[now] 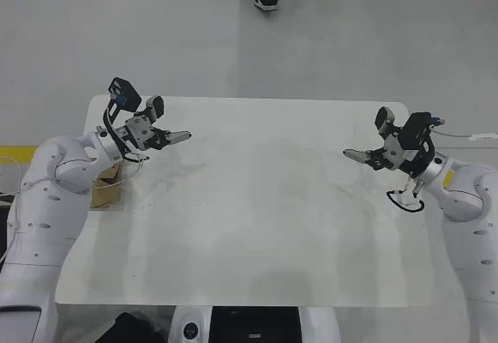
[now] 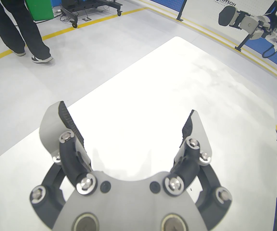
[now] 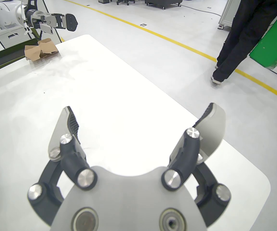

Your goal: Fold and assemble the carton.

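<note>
The carton (image 3: 41,51) is made of thin brown card. It sits at the edge of the white surface (image 1: 257,223). Its flaps (image 3: 45,43) stick up and out, bent a little, so it is not yet shaped into a box.

It looks light, so I think it would slide on the smooth surface if pushed from one side only. The card is stiff along its flat parts and bends at the folds. Squeezed hard, it would crumple. A flap edge or a side wall looks like the best place to pinch, with the other tool holding the carton down.

The left tool (image 2: 127,111) hangs near the carton, a bit above it, with its fingers spread wide and nothing in them. The right tool (image 3: 139,108) is well apart from the carton, also spread wide with nothing in it. Both have dark ridged pads that should hold card well.
</note>
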You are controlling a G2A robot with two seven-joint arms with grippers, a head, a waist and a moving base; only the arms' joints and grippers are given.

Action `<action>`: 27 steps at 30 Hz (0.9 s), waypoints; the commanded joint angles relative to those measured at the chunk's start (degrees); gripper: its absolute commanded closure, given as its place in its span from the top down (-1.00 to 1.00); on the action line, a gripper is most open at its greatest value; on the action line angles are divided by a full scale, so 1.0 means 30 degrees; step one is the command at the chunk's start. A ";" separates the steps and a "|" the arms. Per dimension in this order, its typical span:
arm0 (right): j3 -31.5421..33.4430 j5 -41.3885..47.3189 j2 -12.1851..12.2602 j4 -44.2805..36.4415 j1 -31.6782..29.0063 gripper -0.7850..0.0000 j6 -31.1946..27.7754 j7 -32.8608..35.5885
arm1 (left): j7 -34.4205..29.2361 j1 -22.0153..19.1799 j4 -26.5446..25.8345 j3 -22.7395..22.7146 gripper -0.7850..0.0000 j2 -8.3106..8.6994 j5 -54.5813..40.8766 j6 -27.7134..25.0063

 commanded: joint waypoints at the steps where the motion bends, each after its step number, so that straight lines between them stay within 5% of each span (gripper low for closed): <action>1: 0.0000 0.0000 0.0000 0.0000 0.0000 1.00 0.0000 0.0000 | 0.0000 0.0000 0.0000 0.0000 1.00 0.0000 0.0000 0.0000; 17: 0.0000 -0.0003 0.0000 0.0000 0.0000 1.00 0.0000 -0.0003 | 0.0133 0.0109 -0.0040 0.0006 1.00 -0.0015 -0.0195 0.0171; 22: 0.0000 -0.0003 0.0000 0.0000 0.0000 1.00 0.0000 -0.0003 | -0.0603 0.0056 0.0204 -0.0479 1.00 0.0009 -0.2340 0.2011; 27: 0.0000 -0.0003 0.0000 0.0000 0.0000 1.00 0.0000 -0.0003 | -0.4403 -0.0350 0.0766 -0.1346 1.00 0.0107 -0.8198 0.4969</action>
